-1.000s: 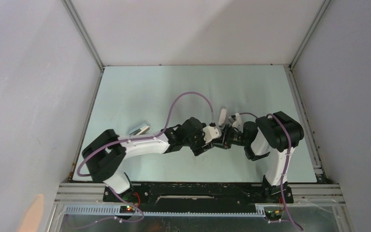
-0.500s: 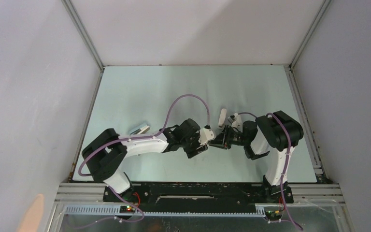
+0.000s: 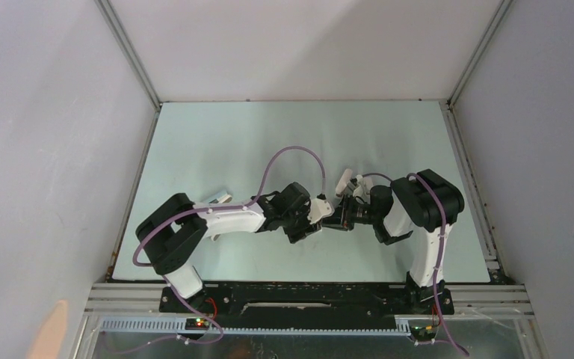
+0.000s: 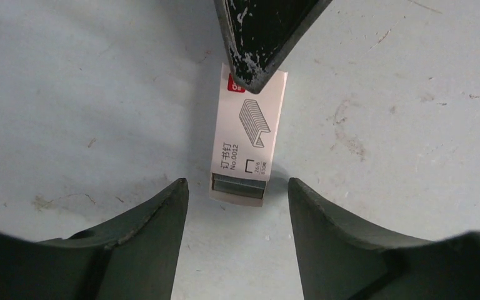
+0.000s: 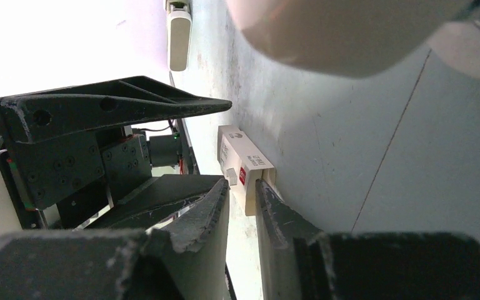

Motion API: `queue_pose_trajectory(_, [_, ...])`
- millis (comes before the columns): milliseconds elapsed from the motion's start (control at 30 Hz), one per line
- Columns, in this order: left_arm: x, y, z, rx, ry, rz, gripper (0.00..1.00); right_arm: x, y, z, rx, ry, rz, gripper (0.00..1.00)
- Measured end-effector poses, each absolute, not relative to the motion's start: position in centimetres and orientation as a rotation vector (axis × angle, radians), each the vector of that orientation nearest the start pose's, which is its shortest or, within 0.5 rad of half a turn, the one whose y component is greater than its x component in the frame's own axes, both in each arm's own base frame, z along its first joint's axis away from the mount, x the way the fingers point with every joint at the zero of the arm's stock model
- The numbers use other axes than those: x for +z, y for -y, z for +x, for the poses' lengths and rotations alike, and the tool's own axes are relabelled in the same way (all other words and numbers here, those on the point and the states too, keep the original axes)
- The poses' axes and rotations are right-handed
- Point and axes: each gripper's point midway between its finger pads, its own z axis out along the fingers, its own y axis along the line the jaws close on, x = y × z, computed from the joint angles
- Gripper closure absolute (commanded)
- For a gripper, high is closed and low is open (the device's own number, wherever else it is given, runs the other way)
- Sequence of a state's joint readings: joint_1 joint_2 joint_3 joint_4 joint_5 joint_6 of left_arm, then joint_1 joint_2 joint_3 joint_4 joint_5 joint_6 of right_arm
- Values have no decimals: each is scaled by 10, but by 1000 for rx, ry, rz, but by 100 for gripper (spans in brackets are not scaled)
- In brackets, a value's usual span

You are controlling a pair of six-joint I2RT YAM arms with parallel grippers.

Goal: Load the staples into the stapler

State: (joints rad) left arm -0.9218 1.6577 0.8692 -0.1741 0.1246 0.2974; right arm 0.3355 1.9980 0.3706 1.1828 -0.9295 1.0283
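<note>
Left wrist view, entry one: staple box, a small white printed carton lying flat on the table; its long axis runs straight away from the left gripper toward the right gripper, roughly left to right in the scene; the open end faces left, with the grey staples showing inside it.

Entry two: left gripper, released; jaws wide, one on each side of the box's open end, with clear gaps on both sides and nothing touched.

Entry three: right gripper, jaws narrowly parted at the box's right end; one fingertip overlaps that end from above; whether the box is actually pinched cannot be told.

Entry four: in the top external view the box is hidden beneath the two wrists, about mid-table and slightly toward the near edge.

Entry five: white oblong object, just to the far side of the grippers; grey-and-white object, well to the left of both grippers; the views do not settle which of these is the stapler.

Note on the coming move, as judgement: the staples would come out leftward along the box's axis; the left gripper is nearer the open end and lined up on it; the right gripper is placed to steady the other end.
</note>
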Motion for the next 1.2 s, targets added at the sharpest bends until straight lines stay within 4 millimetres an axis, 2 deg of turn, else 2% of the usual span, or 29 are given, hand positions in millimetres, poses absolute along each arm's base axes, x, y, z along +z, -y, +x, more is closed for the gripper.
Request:
queue_pose_trajectory(200, [17,302,215,-419,-2080,1518,49,22,-254,232,1729,-2297,78,86])
queue_pose_trajectory(600, [17,302,216,-412,-2076,1522,51,22,-254,232,1730,-2298,61,96])
queue_pose_trajectory(1000, [17,300,218,-399,-2070,1528,54,21,-253,232,1733,-2302,64,99])
queue_pose_trajectory(1200, [16,300,218,-397,-2071,1530,66,21,-253,232,1734,-2304,66,100])
